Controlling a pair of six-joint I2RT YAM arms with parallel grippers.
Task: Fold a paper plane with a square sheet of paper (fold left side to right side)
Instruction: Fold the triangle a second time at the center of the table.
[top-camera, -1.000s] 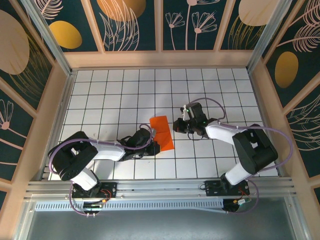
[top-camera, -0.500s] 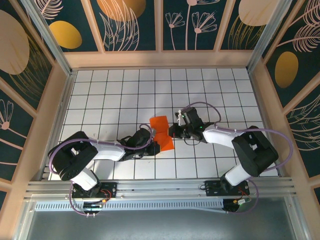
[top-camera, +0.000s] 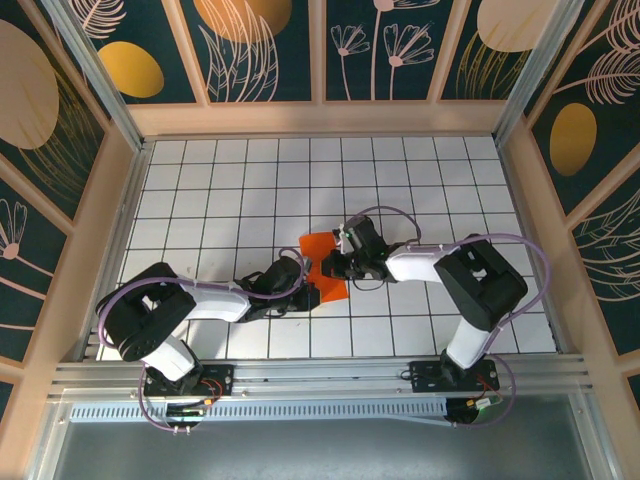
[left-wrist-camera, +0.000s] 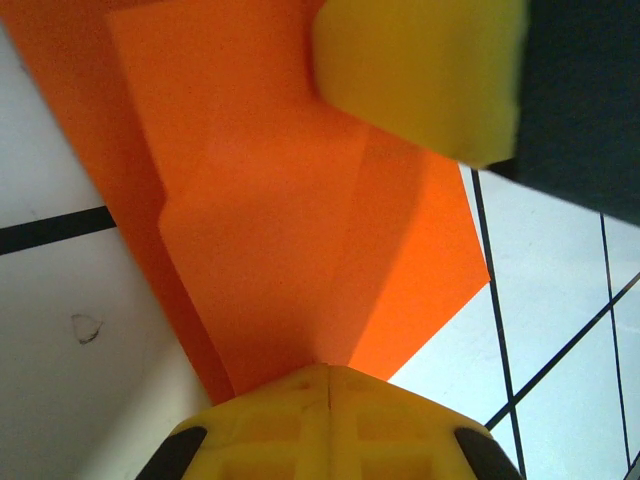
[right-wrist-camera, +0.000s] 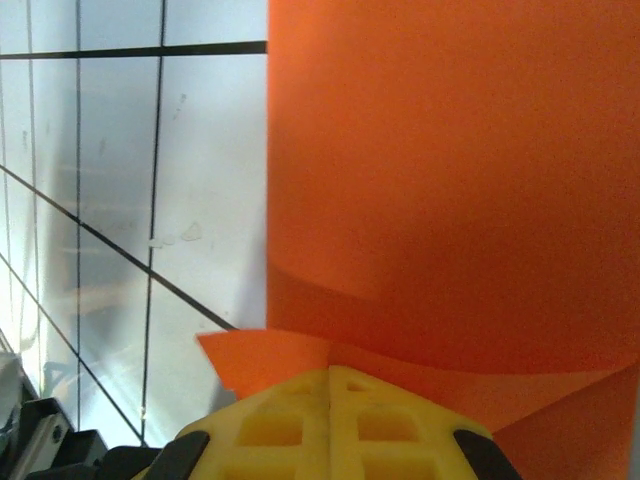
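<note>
The square sheet of paper (top-camera: 318, 247) is bright orange, folded into a smaller creased shape, and lies on the white grid floor near the middle. My left gripper (top-camera: 311, 294) is shut, and its tips rest on the paper's near edge, where a crease runs up to them (left-wrist-camera: 330, 368). My right gripper (top-camera: 329, 266) is also shut. It reaches in from the right over the paper's right side, and its tips (right-wrist-camera: 330, 370) lie on the paper (right-wrist-camera: 450, 180), with a small flap poking out to their left. One of the right gripper's yellow fingers (left-wrist-camera: 420, 70) shows above the paper (left-wrist-camera: 270, 200) in the left wrist view.
The white gridded floor (top-camera: 220, 190) stretches bare to the back and to both sides of the paper. Wooden walls (top-camera: 320, 118) enclose it on three sides. A metal rail (top-camera: 320, 375) carrying the arm bases runs along the near edge.
My right gripper has slid left from beside the paper onto its right side, covering part of it. The left gripper and the paper's lower edge have stayed put.
</note>
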